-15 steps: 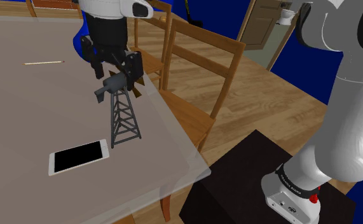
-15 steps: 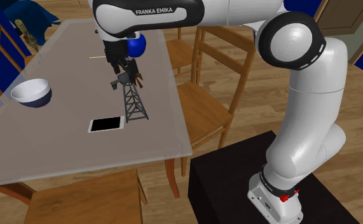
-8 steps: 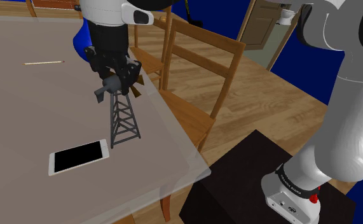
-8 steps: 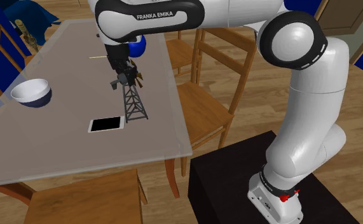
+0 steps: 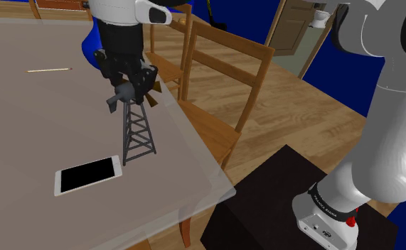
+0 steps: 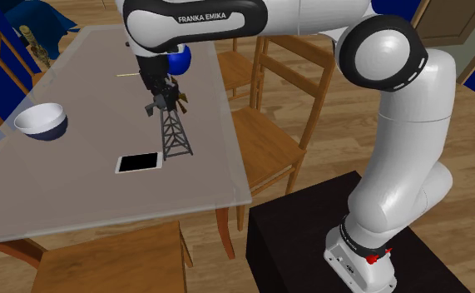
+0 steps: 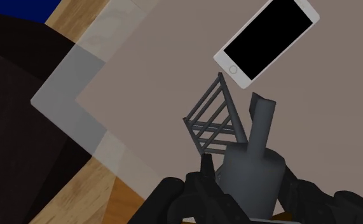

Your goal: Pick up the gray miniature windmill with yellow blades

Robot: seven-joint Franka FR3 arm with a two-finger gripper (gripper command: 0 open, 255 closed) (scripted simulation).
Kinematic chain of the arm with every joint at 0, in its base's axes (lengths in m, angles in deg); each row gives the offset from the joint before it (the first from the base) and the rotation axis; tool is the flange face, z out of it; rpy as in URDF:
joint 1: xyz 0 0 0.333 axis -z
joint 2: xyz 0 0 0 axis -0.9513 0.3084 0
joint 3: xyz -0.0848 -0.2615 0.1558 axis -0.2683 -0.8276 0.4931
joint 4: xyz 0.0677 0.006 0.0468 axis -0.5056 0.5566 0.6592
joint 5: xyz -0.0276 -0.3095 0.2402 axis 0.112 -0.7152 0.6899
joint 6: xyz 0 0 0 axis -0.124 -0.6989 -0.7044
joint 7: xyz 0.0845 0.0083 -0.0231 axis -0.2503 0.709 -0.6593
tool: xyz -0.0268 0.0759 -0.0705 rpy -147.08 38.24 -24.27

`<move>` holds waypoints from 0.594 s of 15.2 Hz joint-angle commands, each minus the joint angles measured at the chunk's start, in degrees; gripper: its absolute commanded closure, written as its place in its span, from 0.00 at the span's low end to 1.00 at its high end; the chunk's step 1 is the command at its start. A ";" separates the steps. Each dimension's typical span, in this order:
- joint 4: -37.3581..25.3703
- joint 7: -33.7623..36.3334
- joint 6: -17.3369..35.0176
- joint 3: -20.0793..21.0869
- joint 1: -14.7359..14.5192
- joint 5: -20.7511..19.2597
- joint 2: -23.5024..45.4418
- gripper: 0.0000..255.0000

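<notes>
The miniature windmill (image 5: 139, 133) is a dark grey lattice tower with a blocky head, standing near the table's edge on the shoulder view's right. My black gripper (image 5: 129, 91) comes down from above and is shut on the head. In the second exterior view the gripper (image 6: 162, 98) clasps the top of the windmill (image 6: 175, 137), with small tan blades beside it. In the wrist view both fingers of the gripper (image 7: 248, 186) press the grey head of the windmill (image 7: 250, 167), and the tower runs away toward the table. Whether its feet touch the table I cannot tell.
A white phone with a black screen (image 5: 87, 175) lies flat beside the tower's base. A white and blue bowl (image 6: 42, 121) sits toward the second exterior view's left. A blue object (image 6: 178, 58) is behind the gripper. Wooden chairs (image 5: 222, 78) line the table edge (image 5: 194, 153).
The fingers stood apart around the windmill's head a second ago and have closed on it. The tower has shifted very slightly; the phone has not moved.
</notes>
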 commanded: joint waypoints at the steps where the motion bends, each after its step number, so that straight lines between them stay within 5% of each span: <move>1: -1.65 -0.11 -1.44 0.00 -0.40 -0.09 0.19 1.00; 9: -10.03 -0.41 -8.41 -0.17 -2.88 -0.94 1.58 1.00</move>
